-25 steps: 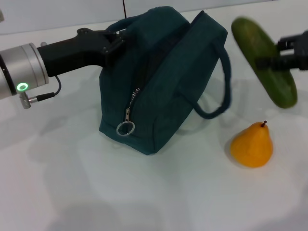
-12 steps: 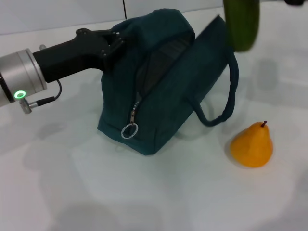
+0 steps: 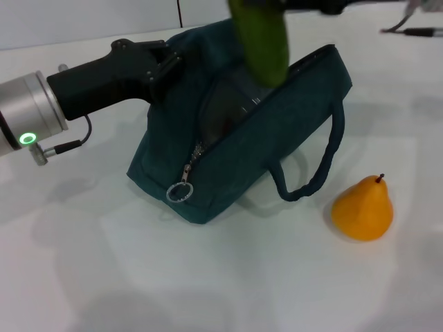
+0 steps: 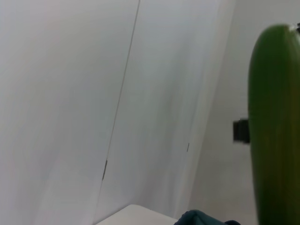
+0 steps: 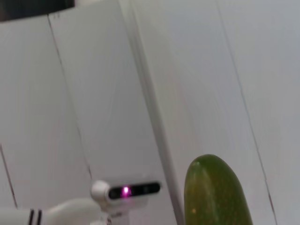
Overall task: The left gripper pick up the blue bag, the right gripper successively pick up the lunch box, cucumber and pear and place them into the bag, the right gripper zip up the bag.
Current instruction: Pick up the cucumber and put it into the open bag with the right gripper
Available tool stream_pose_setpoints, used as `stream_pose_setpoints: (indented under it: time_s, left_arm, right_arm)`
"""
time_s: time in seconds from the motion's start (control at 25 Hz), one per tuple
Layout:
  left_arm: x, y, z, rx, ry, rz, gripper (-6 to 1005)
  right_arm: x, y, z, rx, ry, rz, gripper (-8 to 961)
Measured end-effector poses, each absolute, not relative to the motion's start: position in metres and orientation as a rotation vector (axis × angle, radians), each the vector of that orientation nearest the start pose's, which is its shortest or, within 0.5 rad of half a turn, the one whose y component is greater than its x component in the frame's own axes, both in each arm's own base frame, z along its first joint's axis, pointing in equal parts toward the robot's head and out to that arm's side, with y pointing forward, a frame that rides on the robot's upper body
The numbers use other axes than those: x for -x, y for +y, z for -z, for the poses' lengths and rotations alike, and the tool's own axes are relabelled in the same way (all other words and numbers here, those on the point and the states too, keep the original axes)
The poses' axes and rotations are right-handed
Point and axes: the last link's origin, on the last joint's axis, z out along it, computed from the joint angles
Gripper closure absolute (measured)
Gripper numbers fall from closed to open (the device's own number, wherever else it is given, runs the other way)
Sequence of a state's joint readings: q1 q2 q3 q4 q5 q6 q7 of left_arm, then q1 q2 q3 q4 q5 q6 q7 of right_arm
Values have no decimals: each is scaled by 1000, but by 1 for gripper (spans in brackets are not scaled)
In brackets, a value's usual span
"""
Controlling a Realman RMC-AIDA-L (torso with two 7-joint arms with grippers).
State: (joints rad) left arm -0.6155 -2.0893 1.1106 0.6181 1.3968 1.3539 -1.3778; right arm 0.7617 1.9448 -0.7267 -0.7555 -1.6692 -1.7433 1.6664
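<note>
Left gripper [image 3: 169,63]: reaches in from the left at the bag's upper rear corner, black claw against the fabric there. Its jaws look closed on the bag's top edge, though the pinch point itself is hidden by fabric. It sits where it was half a second ago.

Blue bag [image 3: 277,149]: on the white worktop [image 3: 208,277], tipped up at the held corner. The mouth gapes wider than in the earlier frames, with the dark inside showing. The near side panel has dropped flatter. The zipper ring pull [image 3: 178,192] hangs at the front corner.

Cucumber [image 3: 261,38]: upright in the air, its lower end right over the bag's open mouth. One second ago it hung out to the right of the bag; half a second ago it was above the bag's right edge; now it is over the middle. The left wrist view shows it as a tall green column [image 4: 274,126]; the right wrist view shows its rounded end [image 5: 215,192].

Right gripper: only a dark sliver shows at the top edge of the head view, beside the cucumber's upper end. Its jaws are closed on the cucumber, which hangs from there.

Pear [image 3: 363,209]: stands on the worktop to the right of the bag, near its loop handle [image 3: 318,173], not touching. Unmoved.

Lunch box: cannot tell; not made out in any view.
</note>
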Motion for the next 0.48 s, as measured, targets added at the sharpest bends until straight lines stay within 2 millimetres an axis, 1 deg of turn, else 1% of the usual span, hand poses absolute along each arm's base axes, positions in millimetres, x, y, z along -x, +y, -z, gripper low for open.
stream_pose_setpoints:
  time_s: [0.16, 0.32, 0.48]
  left_arm:
    - [171, 371, 23, 2617, -506, 1090, 951]
    - [171, 371, 24, 2617, -511, 1092, 952]
    - [172, 371, 24, 2620, -516, 1092, 952]
  right_arm:
    - [-144, 387, -71, 2780, 290, -1070, 393]
    - [-149, 380, -54, 2798, 173, -1021, 393]
    - [-154, 374, -38, 2797, 116, -999, 393]
